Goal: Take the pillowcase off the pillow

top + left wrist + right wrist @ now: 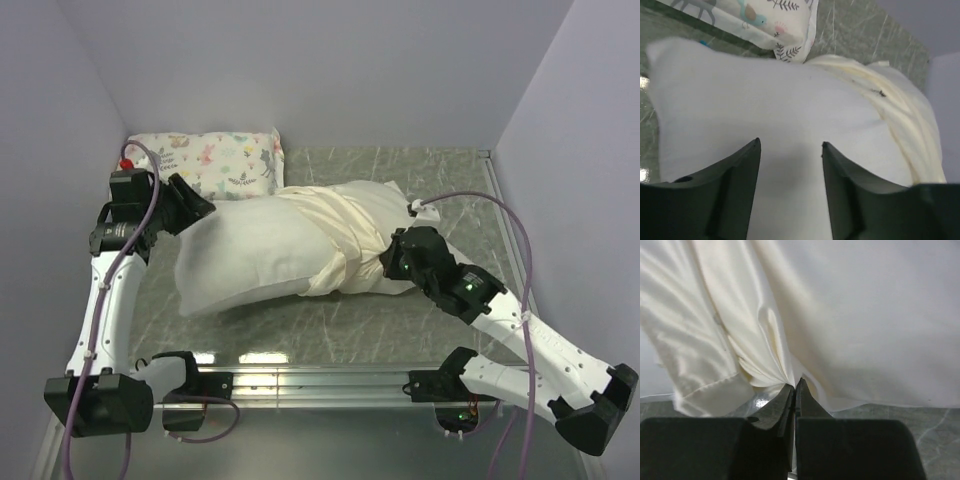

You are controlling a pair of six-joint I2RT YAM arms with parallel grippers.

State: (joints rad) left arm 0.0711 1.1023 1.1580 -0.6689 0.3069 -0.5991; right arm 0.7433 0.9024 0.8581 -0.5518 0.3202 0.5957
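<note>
The plump white pillow (245,260) lies across the middle of the table, its left half bare. The cream pillowcase (345,235) is bunched in wrinkles over its right half. My left gripper (200,210) hovers at the pillow's far left corner. In the left wrist view this gripper (791,145) is open over the bare white pillow (765,100), nothing between its fingers, with the pillowcase (912,120) to the right. My right gripper (387,262) sits at the pillowcase's right edge. The right wrist view shows it (794,384) shut on a pinched fold of the shiny pillowcase (730,315).
A small floral animal-print pillow (215,162) lies at the back left corner, right behind my left gripper. Pale walls close in the marbled green table (420,325) on three sides. A metal rail (320,380) runs along the near edge between the arm bases.
</note>
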